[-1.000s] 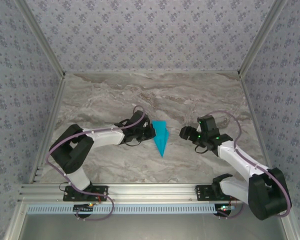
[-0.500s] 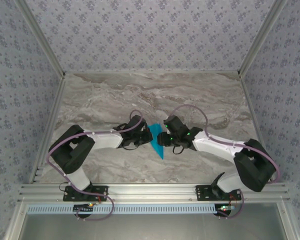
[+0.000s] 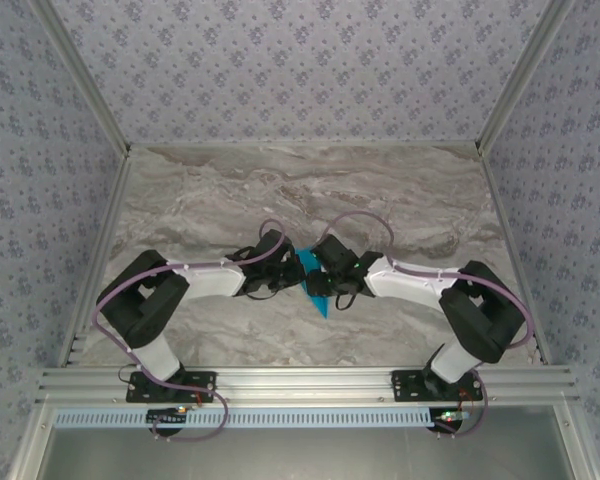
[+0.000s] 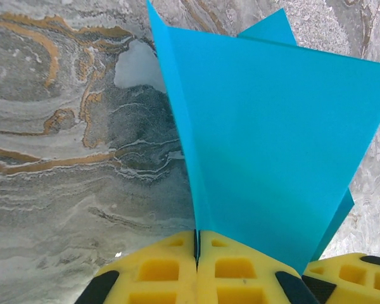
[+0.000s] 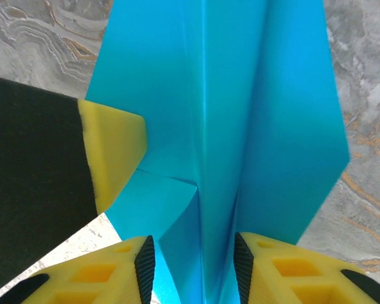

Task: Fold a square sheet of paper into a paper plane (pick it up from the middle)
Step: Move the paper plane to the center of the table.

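Right gripper [image 5: 193, 246] swings in from well right of left gripper [image 4: 196, 250]; now just beside it, fingers spread astride centre crease of paper plane [image 3: 318, 293]. Left gripper pinches paper plane's edge. Likely next: right pinch on crease.

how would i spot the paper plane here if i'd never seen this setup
Look at the grey marble table, at its middle where the two arms meet. Between the left gripper and right gripper is the paper plane: a narrow dart pointing toward the arm bases, the one bright cyan thing there.
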`<state>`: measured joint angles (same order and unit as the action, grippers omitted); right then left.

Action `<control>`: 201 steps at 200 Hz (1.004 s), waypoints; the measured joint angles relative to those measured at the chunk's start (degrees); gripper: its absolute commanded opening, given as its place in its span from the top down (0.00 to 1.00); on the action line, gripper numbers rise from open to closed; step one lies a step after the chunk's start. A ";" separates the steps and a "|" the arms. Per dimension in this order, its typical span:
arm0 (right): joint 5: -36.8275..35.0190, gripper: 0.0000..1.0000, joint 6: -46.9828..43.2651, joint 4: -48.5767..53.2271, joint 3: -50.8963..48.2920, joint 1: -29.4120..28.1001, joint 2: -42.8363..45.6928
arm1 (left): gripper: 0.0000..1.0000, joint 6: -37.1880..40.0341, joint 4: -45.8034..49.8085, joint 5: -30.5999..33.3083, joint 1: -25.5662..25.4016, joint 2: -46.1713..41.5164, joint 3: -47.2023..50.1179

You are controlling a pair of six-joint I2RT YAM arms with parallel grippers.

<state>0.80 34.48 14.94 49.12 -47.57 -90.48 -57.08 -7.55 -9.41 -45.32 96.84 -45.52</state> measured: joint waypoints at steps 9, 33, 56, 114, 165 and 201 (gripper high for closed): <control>0.00 0.54 -0.02 0.20 0.00 -0.17 -0.24 | 1.00 -0.02 0.00 0.00 0.00 0.00 0.00; 0.00 0.53 -0.07 0.35 0.37 -0.50 -1.01 | 1.00 0.00 0.00 0.00 0.00 -0.02 0.00; 0.00 0.53 -0.44 0.42 0.94 -0.59 -1.81 | 1.00 0.00 -0.02 0.02 0.02 -0.02 0.00; -2.51 0.84 -0.15 2.47 1.88 -0.74 -3.56 | 0.72 0.37 1.38 0.92 0.26 -1.90 0.00; -6.49 0.88 2.27 5.53 4.26 -0.74 -4.46 | 0.24 1.18 11.02 7.80 1.88 -10.25 -0.61; -7.78 0.84 3.34 6.99 5.44 -0.74 -6.47 | 0.07 1.75 18.29 14.32 2.36 -14.08 -1.68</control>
<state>-6.98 37.82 21.93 54.57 -48.31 -96.95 -55.33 10.74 4.91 -42.96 82.76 -47.20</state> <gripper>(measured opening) 0.154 0.889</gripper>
